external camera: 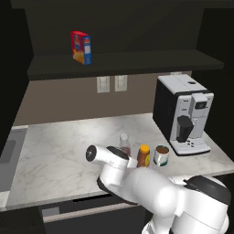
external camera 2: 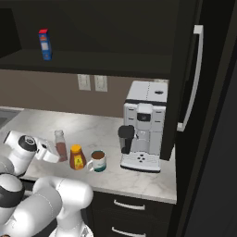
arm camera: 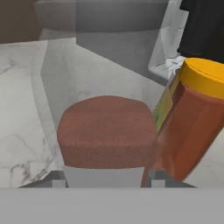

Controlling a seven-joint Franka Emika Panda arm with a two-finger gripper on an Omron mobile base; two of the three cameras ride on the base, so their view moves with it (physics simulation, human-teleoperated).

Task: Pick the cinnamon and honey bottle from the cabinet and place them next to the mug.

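My claw [arm camera: 105, 181] pinches the cinnamon [external camera: 124, 145] upright near the counter's [external camera: 59, 151] front edge, just beside the honey [external camera: 144, 155], itself beside the mug [external camera: 161, 155], so both end up grouped there.

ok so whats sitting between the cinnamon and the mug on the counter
The honey bottle stands between the cinnamon and the mug, all in a row on the counter. The right base view shows it best.
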